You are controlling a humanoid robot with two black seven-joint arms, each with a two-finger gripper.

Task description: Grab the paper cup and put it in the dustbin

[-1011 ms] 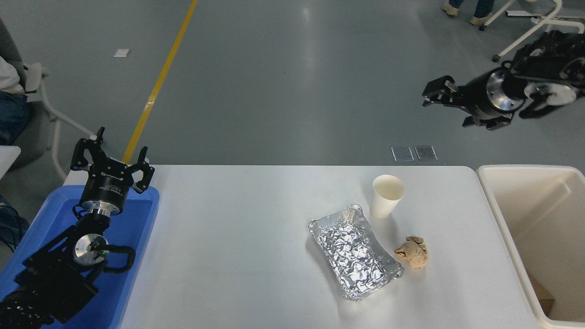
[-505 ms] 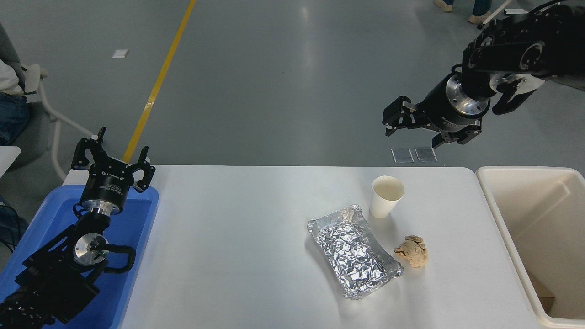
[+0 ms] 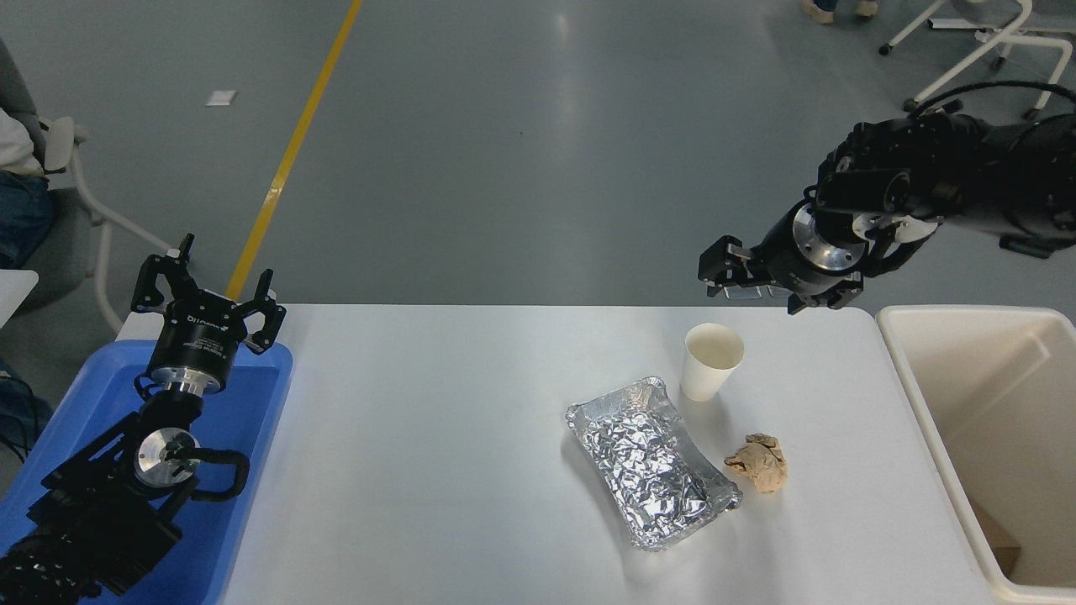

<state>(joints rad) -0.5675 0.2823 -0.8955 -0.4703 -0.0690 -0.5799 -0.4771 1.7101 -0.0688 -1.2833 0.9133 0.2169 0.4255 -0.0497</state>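
1. Right gripper (image 3: 730,276): fingers spread and empty, aimed leftward, hovering over the worktop's (image 3: 437,470) far edge, just beyond the paper cup (image 3: 712,361). No legible writing.
2. Right arm: enters from the right edge, passing above the dustbin's (image 3: 916,395) far corner.
3. Paper cup: upright, beside a foil tray (image 3: 651,464) and a crumpled brown paper ball (image 3: 759,462).
4. Left gripper (image 3: 206,298): spread, parked over a blue tray (image 3: 92,403); printed marking unreadable.

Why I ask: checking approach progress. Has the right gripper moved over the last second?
Yes. The right gripper has come left and down toward the paper cup, which stayed put.
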